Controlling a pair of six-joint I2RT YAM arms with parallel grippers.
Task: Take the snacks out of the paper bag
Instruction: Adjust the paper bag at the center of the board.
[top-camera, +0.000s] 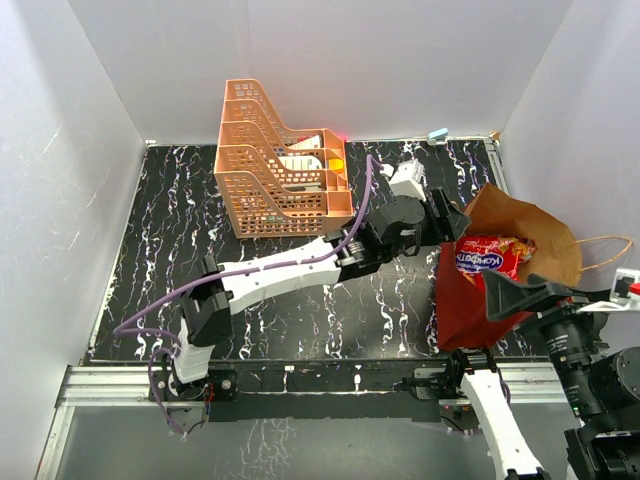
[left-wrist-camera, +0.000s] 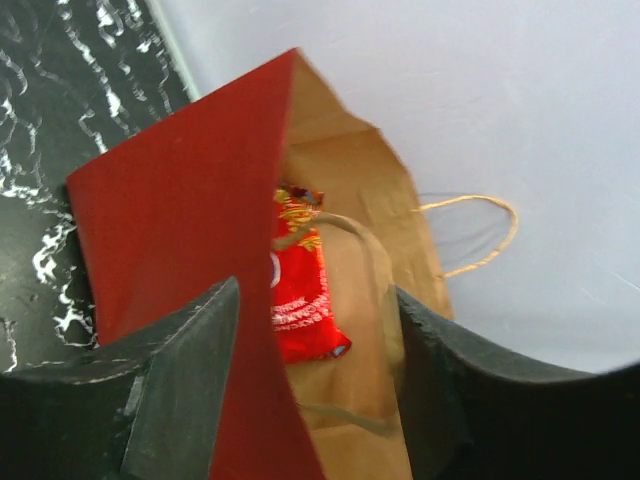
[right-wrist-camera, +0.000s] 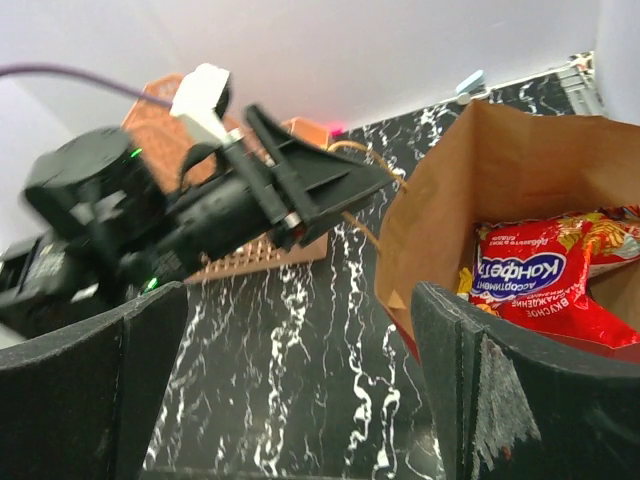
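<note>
The paper bag (top-camera: 535, 225) stands open at the right of the table, dark red outside and brown inside. A large red snack bag with a blue oval logo (top-camera: 485, 260) lies in it, with a bit of yellow wrapper (right-wrist-camera: 465, 285) beside it. My left gripper (top-camera: 452, 222) is open at the bag's left rim. In the left wrist view (left-wrist-camera: 315, 390) the red wall (left-wrist-camera: 180, 240) and a cord handle (left-wrist-camera: 350, 228) run between its jaws, with the red snack (left-wrist-camera: 300, 300) beyond. My right gripper (top-camera: 508, 297) is open and empty at the bag's near side, its right finger (right-wrist-camera: 500, 390) by the rim.
An orange lattice tray rack (top-camera: 275, 165) with items in it stands at the back centre. White walls close in the black marbled table (top-camera: 160, 240). The bag's outer cord handle (top-camera: 605, 255) hangs toward the right wall. A purple cable (top-camera: 365, 190) runs along the left arm.
</note>
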